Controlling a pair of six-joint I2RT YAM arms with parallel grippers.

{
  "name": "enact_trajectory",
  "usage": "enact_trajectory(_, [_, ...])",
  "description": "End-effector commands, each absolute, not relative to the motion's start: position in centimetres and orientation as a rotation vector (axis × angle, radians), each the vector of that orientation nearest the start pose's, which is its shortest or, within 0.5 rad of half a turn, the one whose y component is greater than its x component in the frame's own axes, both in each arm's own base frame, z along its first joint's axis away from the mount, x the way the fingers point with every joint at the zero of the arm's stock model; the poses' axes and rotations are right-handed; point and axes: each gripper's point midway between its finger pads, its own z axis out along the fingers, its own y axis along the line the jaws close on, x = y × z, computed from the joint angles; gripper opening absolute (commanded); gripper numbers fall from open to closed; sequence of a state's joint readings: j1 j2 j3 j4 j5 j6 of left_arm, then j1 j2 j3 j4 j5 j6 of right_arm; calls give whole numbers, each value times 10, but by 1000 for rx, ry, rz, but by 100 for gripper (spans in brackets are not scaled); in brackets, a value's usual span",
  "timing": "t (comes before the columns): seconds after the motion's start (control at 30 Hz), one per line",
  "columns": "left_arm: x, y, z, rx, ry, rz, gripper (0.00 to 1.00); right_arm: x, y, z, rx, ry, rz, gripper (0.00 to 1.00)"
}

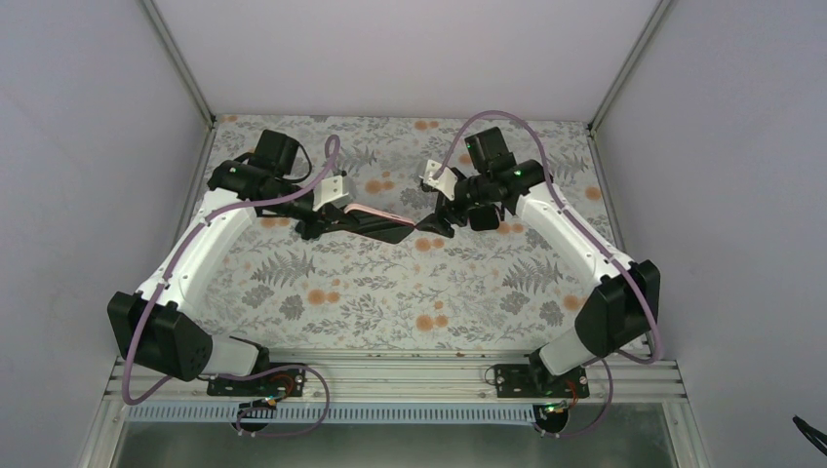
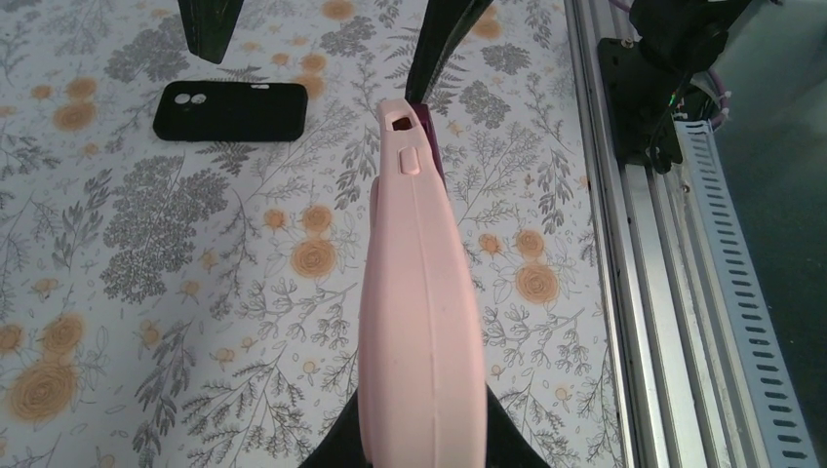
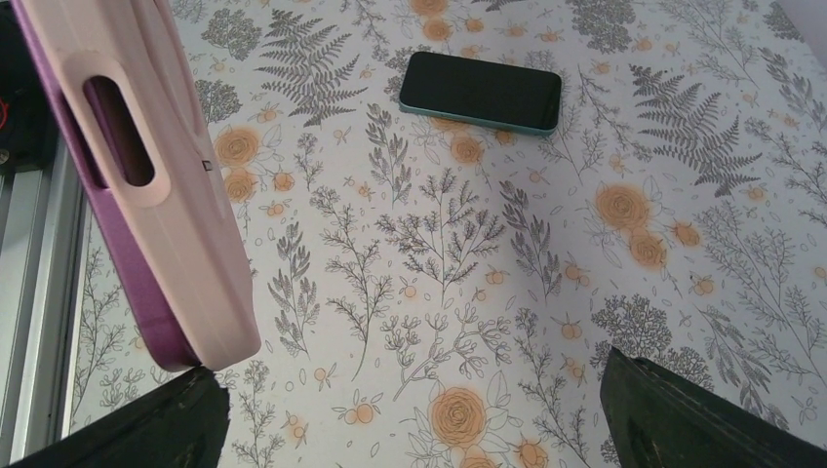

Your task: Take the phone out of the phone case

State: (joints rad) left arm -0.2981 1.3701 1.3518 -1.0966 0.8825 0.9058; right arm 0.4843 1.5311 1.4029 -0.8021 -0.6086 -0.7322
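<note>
A pink phone case with a purple phone in it is held edge-up above the table. My left gripper is shut on its near end. In the top view the case lies between the two arms. My right gripper is open wide at the case's far end. Its left finger sits just under the case's lower corner, and its right finger is far off. Both of its fingertips also show at the top of the left wrist view, one clear of the case.
A black empty phone case lies flat on the floral cloth. A phone in a teal case lies face up on the cloth. The aluminium rail runs along the near table edge.
</note>
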Motion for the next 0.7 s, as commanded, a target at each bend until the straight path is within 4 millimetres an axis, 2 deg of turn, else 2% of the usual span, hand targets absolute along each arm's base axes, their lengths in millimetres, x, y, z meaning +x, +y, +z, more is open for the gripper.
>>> enact_trajectory(0.0, [234,-223,285,1528,1640,-949,2,309,278,247,-1529,1750,630,98])
enact_trajectory(0.13, [228,-225,285,1532,1628,-1008,2,324,282,250,-1464,1765,615,98])
enact_trajectory(0.23, [220,-231,284,1556,1618,-1046,2,336,287,244,-1439,1801,596,98])
enact_trajectory(0.4, [214,-235,289,1567,1595,-1069,2,346,296,255,-1419,1790,594,97])
enact_trajectory(0.5, [214,-236,289,1568,1586,-1076,2,331,309,268,-1471,1740,672,98])
enact_trajectory(0.53, [216,-236,288,1569,1588,-1068,2,323,318,262,-1511,1736,718,98])
enact_trajectory(0.67, [232,-236,286,1540,1623,-989,2,277,351,269,-1649,1646,985,98])
